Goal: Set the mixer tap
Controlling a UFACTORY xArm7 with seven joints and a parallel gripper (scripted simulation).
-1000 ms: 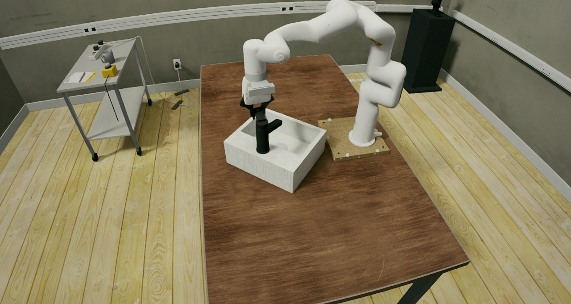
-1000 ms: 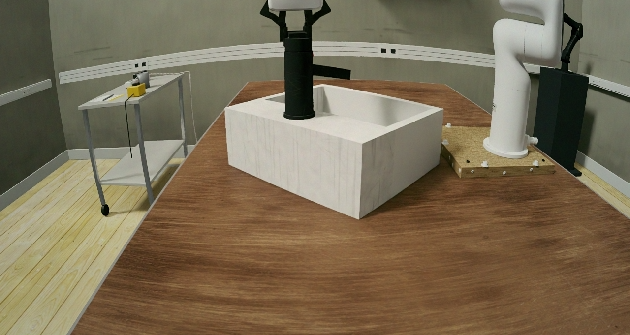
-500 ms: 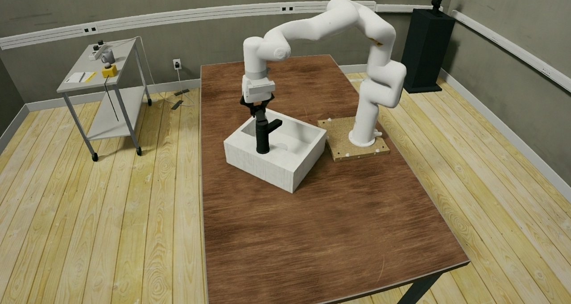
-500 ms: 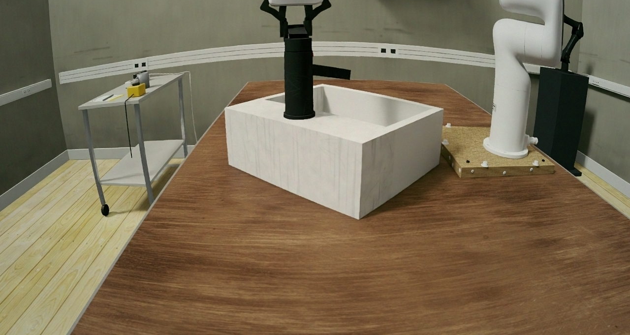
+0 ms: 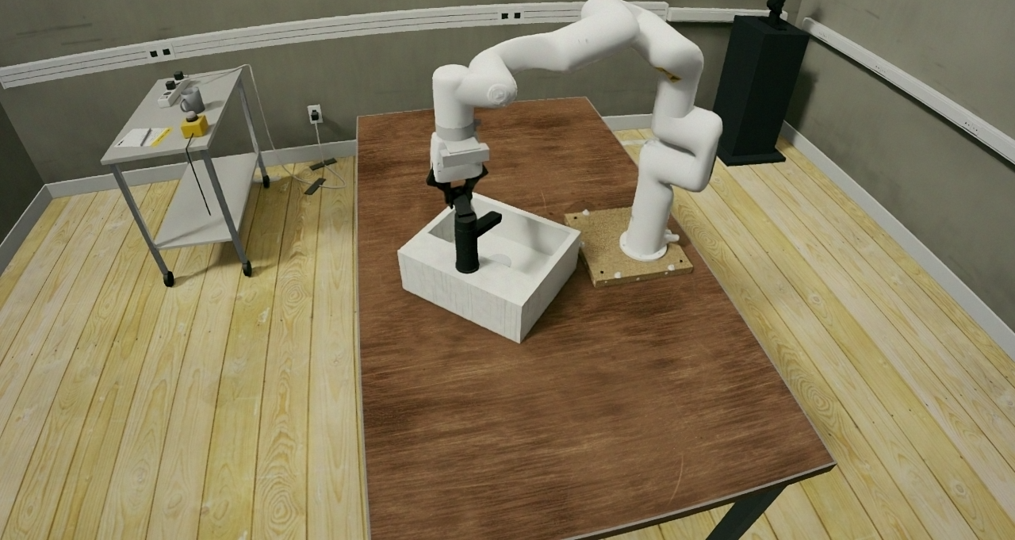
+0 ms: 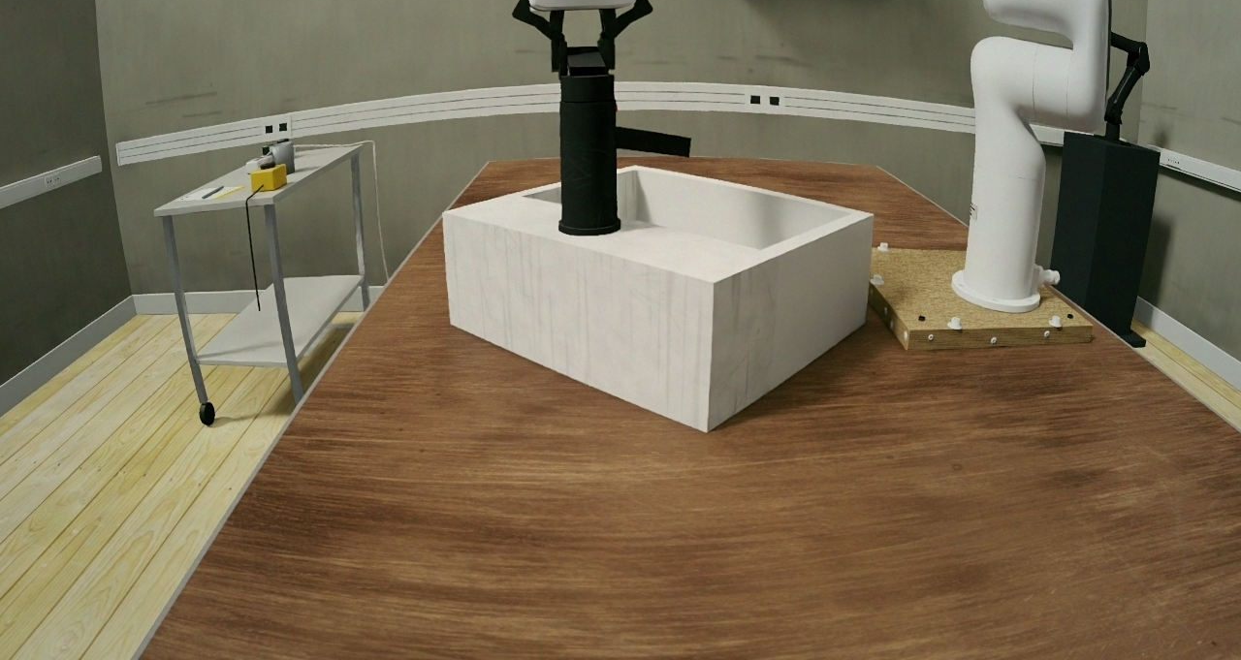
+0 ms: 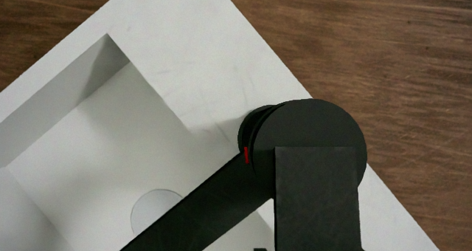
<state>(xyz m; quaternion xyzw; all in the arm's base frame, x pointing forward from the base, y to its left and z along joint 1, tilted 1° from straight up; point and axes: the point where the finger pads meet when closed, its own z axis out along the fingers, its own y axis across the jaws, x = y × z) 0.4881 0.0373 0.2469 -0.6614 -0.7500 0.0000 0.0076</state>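
Note:
A black mixer tap (image 5: 466,242) stands upright on the rim of a white sink block (image 5: 489,270), and it also shows in the exterior view (image 6: 588,157). Its spout (image 6: 652,141) reaches over the basin. My gripper (image 6: 583,48) hangs straight above the tap and is shut on the black lever (image 6: 586,61) at its top. In the wrist view the lever (image 7: 316,199) runs down from the round tap head (image 7: 307,133), and the spout (image 7: 206,210) slants to the lower left. A small red mark (image 7: 245,155) shows on the head's left edge. No blue dot is visible.
The sink block has a round drain (image 7: 155,210) in its basin. My arm's base (image 5: 649,242) sits on a cork plate (image 5: 624,253) right of the sink. A grey cart (image 5: 181,160) stands off the table at the left, a black pedestal (image 5: 756,86) at the back right.

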